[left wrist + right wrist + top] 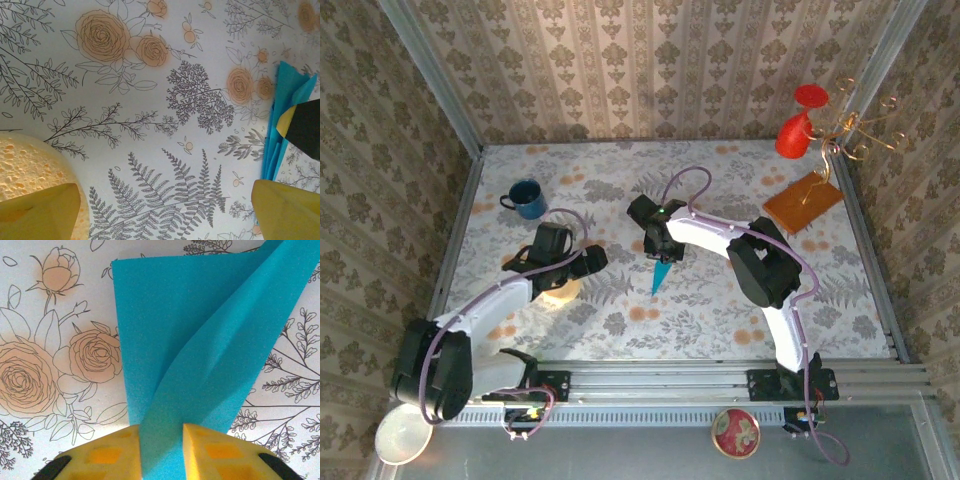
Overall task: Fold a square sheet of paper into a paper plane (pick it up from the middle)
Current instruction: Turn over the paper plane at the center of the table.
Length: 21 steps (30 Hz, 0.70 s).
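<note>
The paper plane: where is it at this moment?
In the top view the paper plane is near the middle of the table, between the fingers of the right gripper, its point toward the near edge; the sponge lies to its left.

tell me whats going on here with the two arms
The right claw is closing on the teal paper plane, already folded into a slim dart, near the middle of the floral table. The left claw hangs open over the table beside a yellow sponge, holding nothing. A blue mug and an orange-brown sheet sit toward the far side, with no claw on them.
</note>
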### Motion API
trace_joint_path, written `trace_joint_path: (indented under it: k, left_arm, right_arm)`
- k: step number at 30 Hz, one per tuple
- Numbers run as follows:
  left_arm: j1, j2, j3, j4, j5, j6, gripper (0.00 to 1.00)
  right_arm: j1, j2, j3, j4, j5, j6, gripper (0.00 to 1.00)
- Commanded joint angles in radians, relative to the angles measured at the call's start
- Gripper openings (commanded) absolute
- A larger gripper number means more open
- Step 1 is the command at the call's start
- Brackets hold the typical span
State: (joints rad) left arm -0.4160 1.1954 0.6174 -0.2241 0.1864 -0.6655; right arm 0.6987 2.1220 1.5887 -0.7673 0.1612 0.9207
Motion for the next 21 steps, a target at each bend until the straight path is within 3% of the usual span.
trace_joint_path:
  k: [1,10,15,21]
  left_arm:
    - [0.009,-0.024,0.019,-0.038,0.002,0.021,0.9]
    - [0.009,-0.021,0.025,-0.024,0.024,0.015,0.9]
    - [0.009,-0.011,0.027,-0.011,0.043,0.01,0.9]
    - [0.009,0.001,0.033,0.022,0.08,-0.012,0.9]
  right_arm:
    - [0.006,-0.043,-0.007,-0.033,0.043,0.012,0.25]
    - [0.005,-0.082,-0.023,-0.033,0.057,0.008,0.15]
    - [0.005,-0.114,-0.04,-0.015,0.057,-0.017,0.02]
    - [0.005,-0.207,-0.088,0.117,-0.062,-0.141,0.0]
